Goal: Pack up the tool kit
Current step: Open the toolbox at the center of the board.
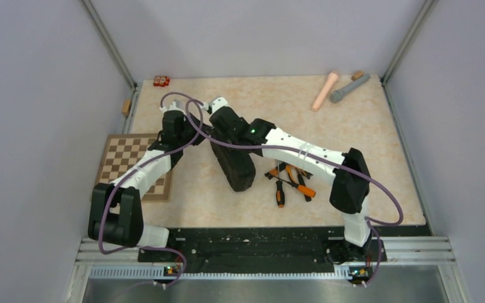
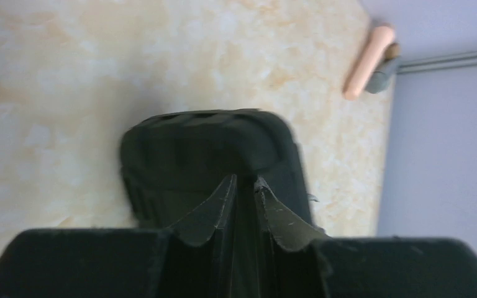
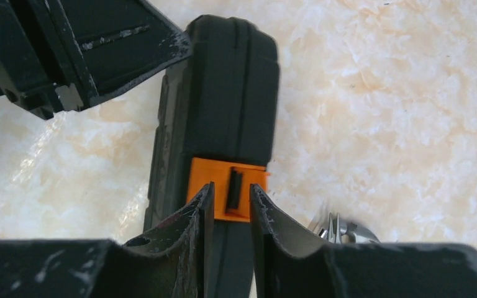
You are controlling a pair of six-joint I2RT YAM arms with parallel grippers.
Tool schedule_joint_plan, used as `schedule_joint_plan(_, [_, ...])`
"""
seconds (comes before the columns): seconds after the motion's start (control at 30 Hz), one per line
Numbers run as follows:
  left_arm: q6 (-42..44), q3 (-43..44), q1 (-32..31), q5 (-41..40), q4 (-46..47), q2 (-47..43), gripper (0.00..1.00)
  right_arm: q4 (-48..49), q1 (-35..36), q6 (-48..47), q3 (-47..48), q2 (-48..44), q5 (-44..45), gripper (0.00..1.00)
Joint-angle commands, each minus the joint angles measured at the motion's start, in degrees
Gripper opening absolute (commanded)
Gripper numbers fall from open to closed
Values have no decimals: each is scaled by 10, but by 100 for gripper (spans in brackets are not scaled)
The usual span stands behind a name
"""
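One black case [image 1: 237, 167] — orange latch [image 3: 214, 171] at right tool [image 3: 228, 189]

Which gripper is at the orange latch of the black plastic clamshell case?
The right gripper: its wrist view shows the orange latch at its fingertips. The left gripper faces only plain black case.

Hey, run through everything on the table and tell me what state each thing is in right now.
Case: closed, standing on edge.
Orange latch: flat against case; fastened or not, unclear.
Tools: loose on table, unpacked.
Left pincer: nearly shut, against case end.
Right pincer: nearly shut at latch; grip unclear.
Chessboard: lying flat.
Pink cylinder, grey cylinder: lying on their sides.
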Motion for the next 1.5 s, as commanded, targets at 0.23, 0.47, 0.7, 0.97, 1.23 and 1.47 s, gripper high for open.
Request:
schedule_joint_plan(0.23, [29,-46,4,-17,-128,18,0,61,-44,50,-75,-91,-125,31])
schedule_joint_plan(0.47, [30,-49,5,-13,-125,10,0,107,-81,76,-146,-123,-152,50])
schedule_joint_plan(0.7, [46,-35,4,17,-136,-30,6,194,-178,113,-277,-187,-229,68])
schedule_joint_plan(0.97, [41,-22,-25,61,-142,-69,37,304,-306,152,-373,-200,-413,74])
schedule_joint_plan(1.23, [4,-10,-68,92,-97,-30,53,402,-323,192,-416,-144,-534,83])
schedule_joint_plan(1.47, [-11,-16,-73,85,-75,-14,71,454,-322,224,-424,-108,-573,83])
